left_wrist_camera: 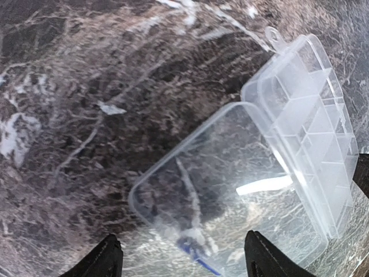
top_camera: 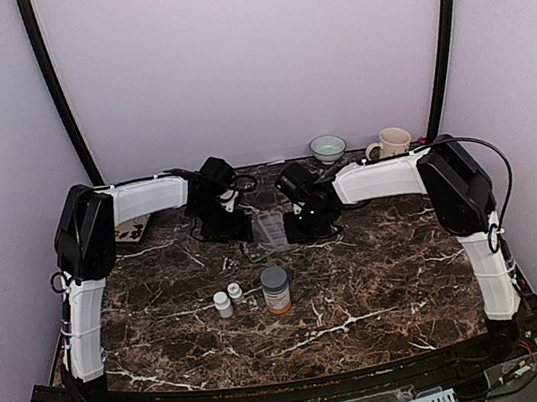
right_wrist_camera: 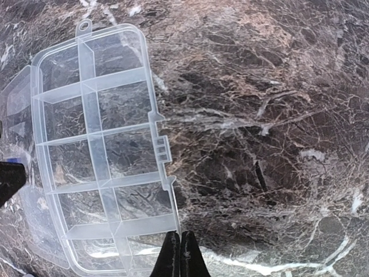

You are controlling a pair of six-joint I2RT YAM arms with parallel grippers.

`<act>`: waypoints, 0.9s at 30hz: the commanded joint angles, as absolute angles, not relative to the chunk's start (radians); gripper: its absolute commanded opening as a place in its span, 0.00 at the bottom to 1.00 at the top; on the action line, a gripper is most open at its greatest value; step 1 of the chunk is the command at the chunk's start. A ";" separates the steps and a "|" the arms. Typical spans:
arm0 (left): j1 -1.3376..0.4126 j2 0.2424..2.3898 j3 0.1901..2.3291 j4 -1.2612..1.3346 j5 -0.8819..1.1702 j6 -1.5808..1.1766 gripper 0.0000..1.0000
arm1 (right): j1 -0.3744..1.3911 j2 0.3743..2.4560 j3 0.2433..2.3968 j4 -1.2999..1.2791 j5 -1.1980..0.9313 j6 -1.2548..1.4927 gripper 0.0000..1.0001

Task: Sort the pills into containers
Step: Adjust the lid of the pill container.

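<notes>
From above, one clear box (top_camera: 271,231) lies on the marble table (top_camera: 381,275) in the middle of the frame, between the left gripper (top_camera: 229,229) and the right gripper (top_camera: 308,225). Both stand close to it, and their jaws are too dark to read here. Lower in the frame stand two white bottles (top_camera: 229,299) side by side and, just to their right, one orange bottle (top_camera: 276,290). One bowl (top_camera: 327,147) and one mug (top_camera: 393,143) sit at the top edge of the table. A pale flat thing (top_camera: 135,231) at the left is half hidden under the left arm. No pill can be made out at this size. In the left wrist view the box (left_wrist_camera: 311,133) lies open. Its one lid (left_wrist_camera: 230,184) is folded flat across the lower middle, and its tray runs along the right side. The dividers can be seen. The left gripper (left_wrist_camera: 183,259) is spread wide. Only the tips of its two fingers (left_wrist_camera: 106,259) show at the bottom edge, with the near end of the lid between them. In the right wrist view the box (right_wrist_camera: 104,156) fills the left half, showing ten compartments (right_wrist_camera: 124,156) in two columns of five. The lid is mostly cut off at the left edge. The right gripper (right_wrist_camera: 179,254) has its fingers pressed together at the bottom centre, just beside the box's lower right corner. Whether they touch it cannot be told.
</notes>
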State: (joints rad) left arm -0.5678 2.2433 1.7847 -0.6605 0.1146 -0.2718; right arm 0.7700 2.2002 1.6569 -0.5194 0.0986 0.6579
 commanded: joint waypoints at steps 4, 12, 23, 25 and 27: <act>-0.547 2.188 1.760 -0.611 0.099 -0.224 0.75 | 0.798 2.210 1.660 -0.496 0.110 0.722 0.06; -0.543 2.211 1.772 -0.589 0.127 -0.215 0.75 | 0.819 2.189 1.620 -0.480 0.107 0.755 0.22; -0.534 2.211 1.832 -0.595 0.115 -0.211 0.75 | 0.835 2.128 1.592 -0.478 0.119 0.752 0.27; -0.533 2.210 1.841 -0.603 0.109 -0.211 0.75 | 0.839 2.118 1.585 -0.476 0.116 0.752 0.27; -0.534 2.210 1.853 -0.610 0.102 -0.213 0.75 | 0.841 2.107 1.575 -0.474 0.115 0.750 0.29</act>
State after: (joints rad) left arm -0.5404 2.2414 1.8160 -0.5915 0.1143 -0.2207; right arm 0.8268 2.1643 1.5970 -0.4782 0.1081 0.7456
